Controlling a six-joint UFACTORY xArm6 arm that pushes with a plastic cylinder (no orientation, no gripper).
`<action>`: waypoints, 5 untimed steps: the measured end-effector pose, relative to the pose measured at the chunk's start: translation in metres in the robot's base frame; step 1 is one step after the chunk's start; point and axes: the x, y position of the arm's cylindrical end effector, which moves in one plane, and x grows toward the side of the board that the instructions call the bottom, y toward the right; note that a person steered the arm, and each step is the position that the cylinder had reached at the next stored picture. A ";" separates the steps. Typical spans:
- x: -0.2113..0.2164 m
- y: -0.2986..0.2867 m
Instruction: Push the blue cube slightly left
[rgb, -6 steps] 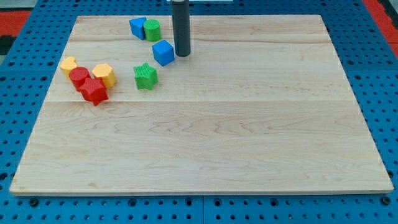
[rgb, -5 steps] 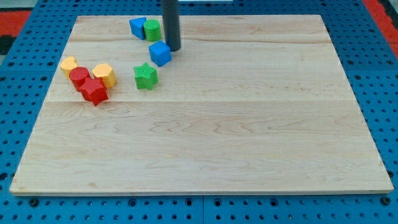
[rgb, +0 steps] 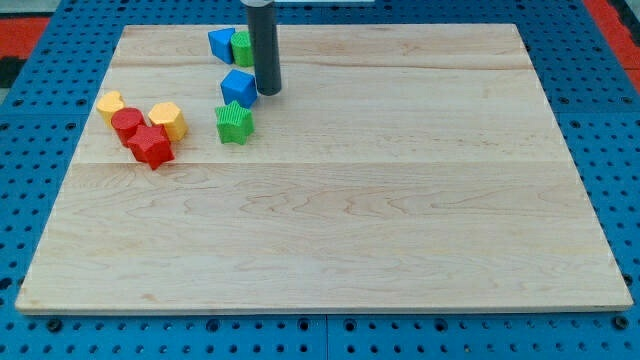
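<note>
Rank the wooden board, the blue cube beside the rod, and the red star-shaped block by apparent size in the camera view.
1. Wooden board, by far the largest.
2 and 3. Blue cube and red star-shaped block look alike; the star lies nearer the view's bottom, so no ranking.

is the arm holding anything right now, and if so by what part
Nothing is held: there is no pincer. My tip only presses against the right side of the blue cube.
</note>
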 end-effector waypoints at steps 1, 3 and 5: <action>-0.003 -0.012; -0.007 -0.015; -0.013 -0.031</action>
